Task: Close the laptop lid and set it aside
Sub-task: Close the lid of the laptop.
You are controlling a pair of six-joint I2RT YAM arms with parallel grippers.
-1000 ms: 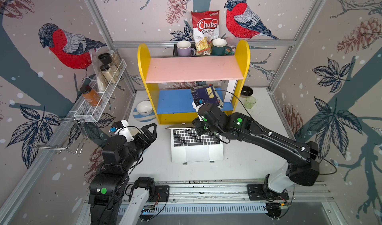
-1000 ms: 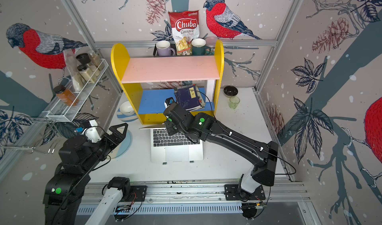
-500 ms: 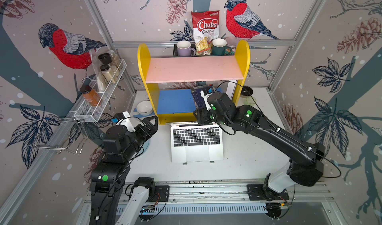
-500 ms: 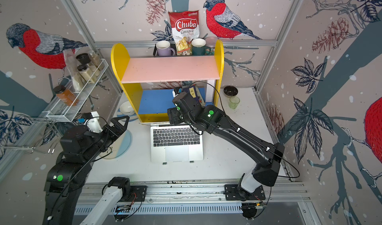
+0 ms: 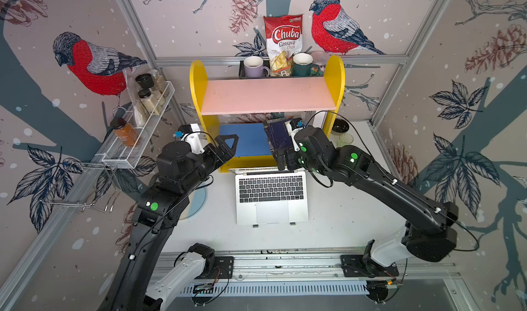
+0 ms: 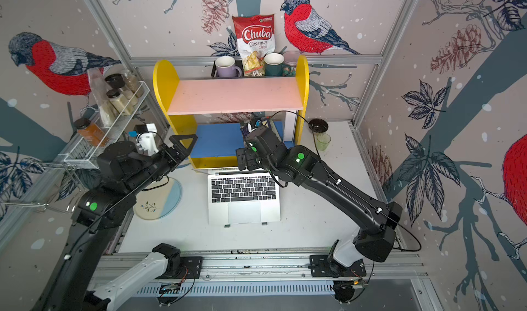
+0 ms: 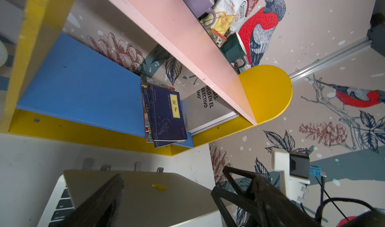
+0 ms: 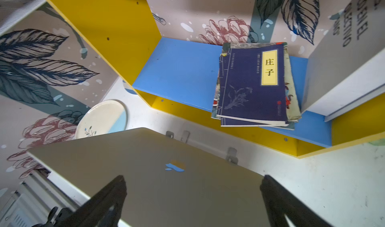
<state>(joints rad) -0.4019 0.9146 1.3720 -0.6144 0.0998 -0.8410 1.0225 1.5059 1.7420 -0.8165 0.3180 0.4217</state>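
The laptop lid point(image 8: 150, 163) stands raised, its silver back facing the right pincer point(image 8: 194, 182), whose jaws are spread wide, one black finger point(image 8: 112, 194) on each side of the logo; whether they touch the panel cannot be told. The left pincer point(image 7: 173, 173), also spread wide, hangs near the lid's top edge on its own side, beside the yellow shelf point(image 5: 198, 95). In both top views the lid shows only as a thin edge at the rear of the laptop point(image 5: 272, 198), which rests keys up on a metal stand whose front lips point(image 5: 254, 226) hook its near edge. Behind the lid, a narrow strip of white counter point(image 5: 342, 218) separates it from the shelf's front rail; books point(image 8: 252, 80) on the blue board point(image 8: 179, 69) overhang its front edge. A plate point(image 6: 159, 201) lies just beside the laptop, under the left arm. On the opposite side open counter runs to a green glass point(image 6: 323, 141) and a dark bowl point(image 6: 318, 125) near the wall.
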